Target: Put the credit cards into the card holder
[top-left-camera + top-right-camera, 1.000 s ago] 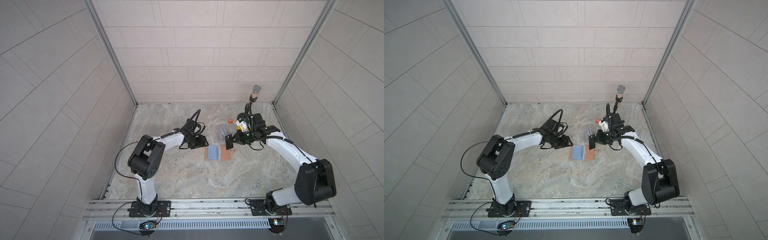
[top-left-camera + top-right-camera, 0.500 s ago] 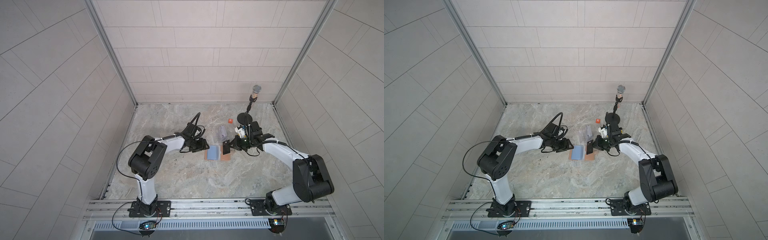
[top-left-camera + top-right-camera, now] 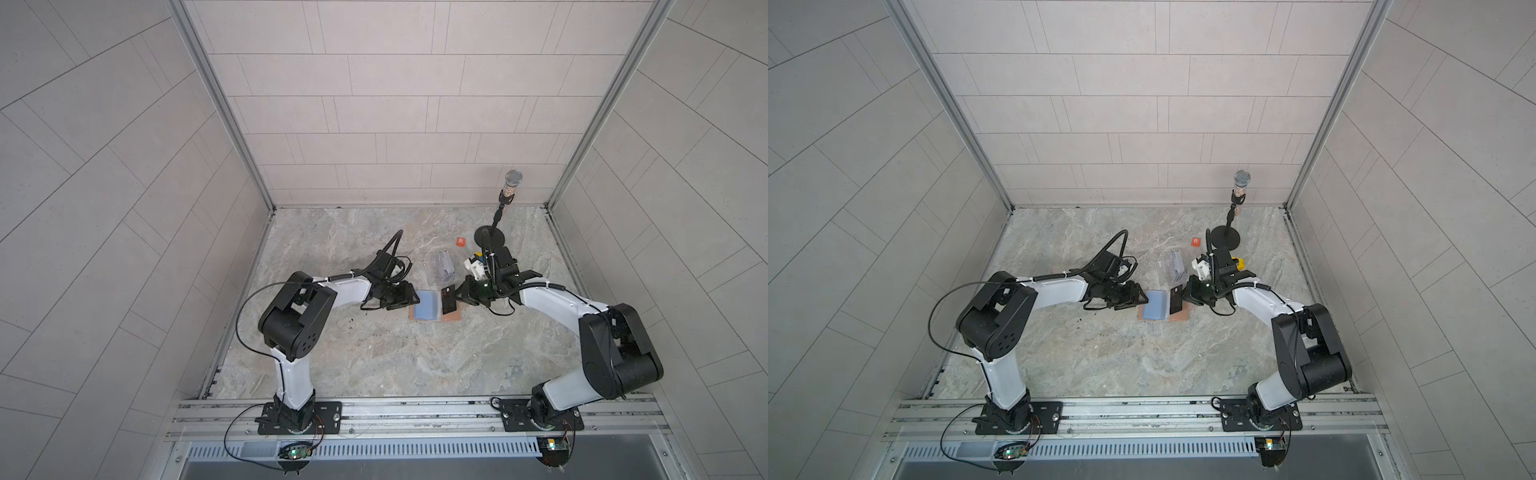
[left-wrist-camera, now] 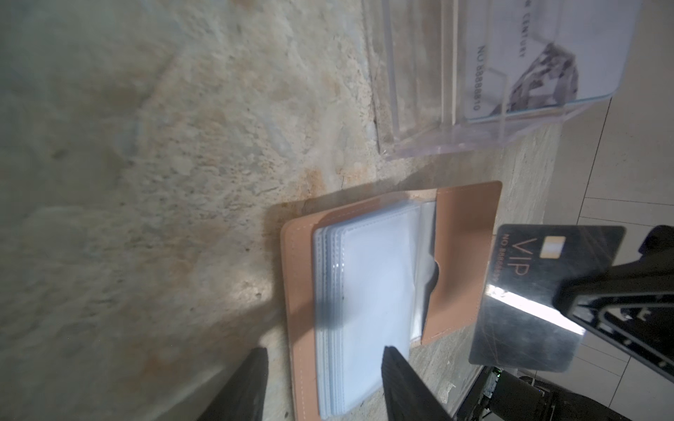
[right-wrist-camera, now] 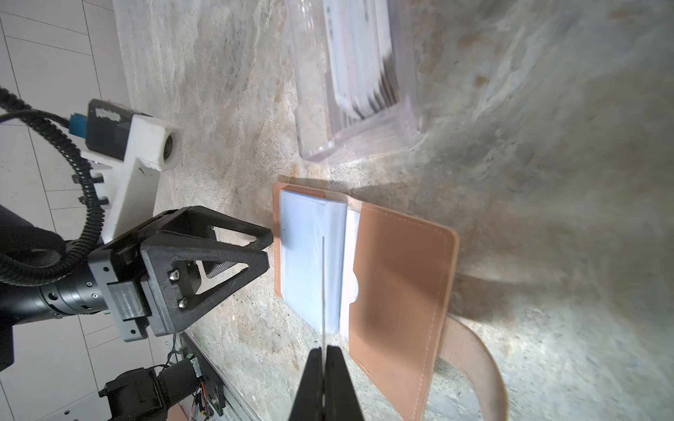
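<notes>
the left claw [image 5: 270, 247] sat at the left edge of the card holder [image 5: 401, 273], its fingers spread and gripping nothing. the holder lay open on the worktop [image 3: 374, 353], tan cover flat, with its clear sleeves [image 4: 375, 284] stacked on the left half. just right of the sleeves in both top views, the black card [image 4: 539, 284] was held at a tilt. the right claw [image 5: 323, 359] pinched it by one end, fingers pressed together on it.

the likely trouble lay in the sleeve mouths. they looked limp and lay shut against one another, so the card's edge could skate over the top sheet or wedge between two sleeves rather than enter one. such a push could drag the light holder across the worktop unless the left claw pinned it, and the narrow pinch at the card's end might let it swivel.

hard to make out were whether the left fingertips touched the holder or only stood just beside it, and how far the card's leading edge was from the sleeves. the snap tab [image 5: 474, 357] was partly cut off in the right wrist view. the other cards [image 5: 364, 54] stood in the acrylic stand [image 4: 437, 109] beyond the holder, too blurred to count.
</notes>
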Motion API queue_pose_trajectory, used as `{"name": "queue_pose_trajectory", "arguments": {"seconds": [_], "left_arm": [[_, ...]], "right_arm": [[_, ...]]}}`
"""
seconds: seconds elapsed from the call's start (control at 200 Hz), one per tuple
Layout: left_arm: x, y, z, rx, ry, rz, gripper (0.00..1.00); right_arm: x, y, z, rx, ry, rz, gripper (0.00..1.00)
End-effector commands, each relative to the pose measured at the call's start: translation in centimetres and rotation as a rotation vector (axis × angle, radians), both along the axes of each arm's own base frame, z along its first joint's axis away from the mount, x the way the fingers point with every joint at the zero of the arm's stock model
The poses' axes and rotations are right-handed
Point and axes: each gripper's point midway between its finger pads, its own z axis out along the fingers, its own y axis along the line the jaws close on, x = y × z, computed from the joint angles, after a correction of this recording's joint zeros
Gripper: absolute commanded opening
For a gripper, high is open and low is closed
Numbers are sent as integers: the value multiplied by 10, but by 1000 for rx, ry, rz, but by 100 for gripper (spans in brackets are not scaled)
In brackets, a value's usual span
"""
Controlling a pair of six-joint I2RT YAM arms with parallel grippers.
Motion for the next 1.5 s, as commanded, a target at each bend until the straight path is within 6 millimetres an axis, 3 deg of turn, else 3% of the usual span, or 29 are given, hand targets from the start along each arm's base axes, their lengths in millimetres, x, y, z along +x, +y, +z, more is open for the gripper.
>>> {"name": "queue_pose_trajectory", "arguments": {"seconds": [0.0, 0.33, 1.101, 1.491], "left_arm": [[-11, -1, -11, 8, 35, -13, 55], [-20, -1, -15, 6, 52, -16, 49], [-29, 4, -28, 34, 78, -16, 41], [-35, 9, -34, 51, 92, -16, 37]], "right_arm": [[0, 2, -12, 2, 10, -2, 0], [-1, 12, -25, 44, 24, 3, 0], [4, 27, -33, 112, 34, 8, 0], [0, 23, -43, 80, 48, 3, 0]]}}
